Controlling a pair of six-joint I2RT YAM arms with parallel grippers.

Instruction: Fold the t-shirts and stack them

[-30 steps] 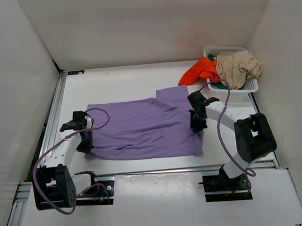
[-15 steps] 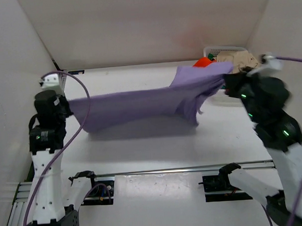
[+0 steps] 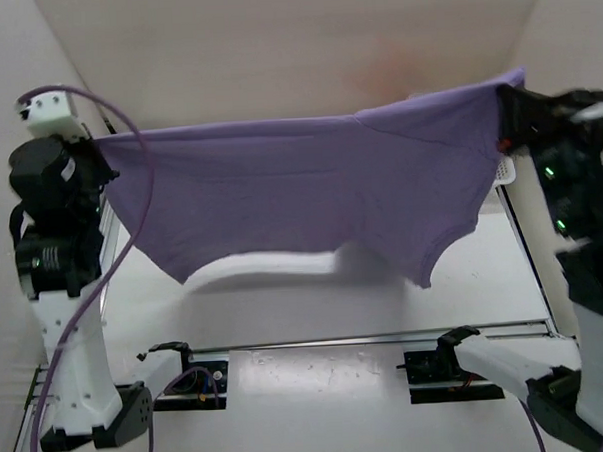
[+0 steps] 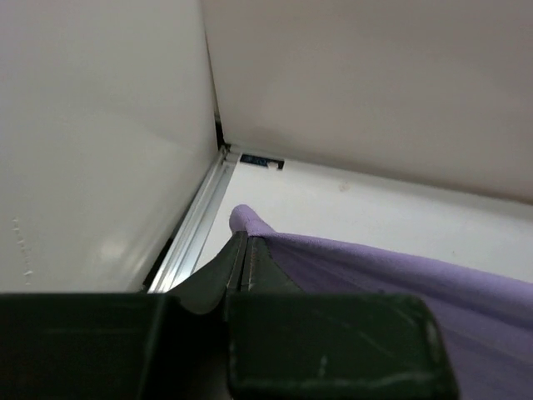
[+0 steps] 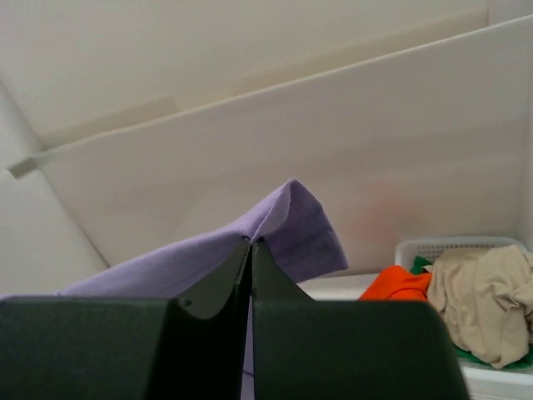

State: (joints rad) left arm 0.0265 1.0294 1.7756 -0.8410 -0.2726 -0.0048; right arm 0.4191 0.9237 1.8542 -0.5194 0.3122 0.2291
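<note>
The lavender t-shirt (image 3: 300, 191) hangs stretched out high above the table between both raised arms. My left gripper (image 3: 100, 145) is shut on its left edge; in the left wrist view the cloth (image 4: 400, 283) runs off to the right from the left gripper (image 4: 243, 242). My right gripper (image 3: 505, 117) is shut on the shirt's right end, and a purple fold (image 5: 291, 225) pokes up past the right gripper (image 5: 251, 243). The orange-red t-shirt (image 5: 400, 285), the beige t-shirt (image 5: 483, 300) and a bit of green t-shirt (image 5: 420, 265) lie in the basket.
The white mesh basket (image 5: 454, 247) stands at the back right of the table, mostly hidden behind the shirt in the top view. White walls close in the left, back and right. A metal rail (image 4: 196, 225) runs along the table's left edge.
Both arms have risen, lifting the lavender t-shirt off the table and pulling it out wide; it now hangs in the air and hides the basket in the top view.
</note>
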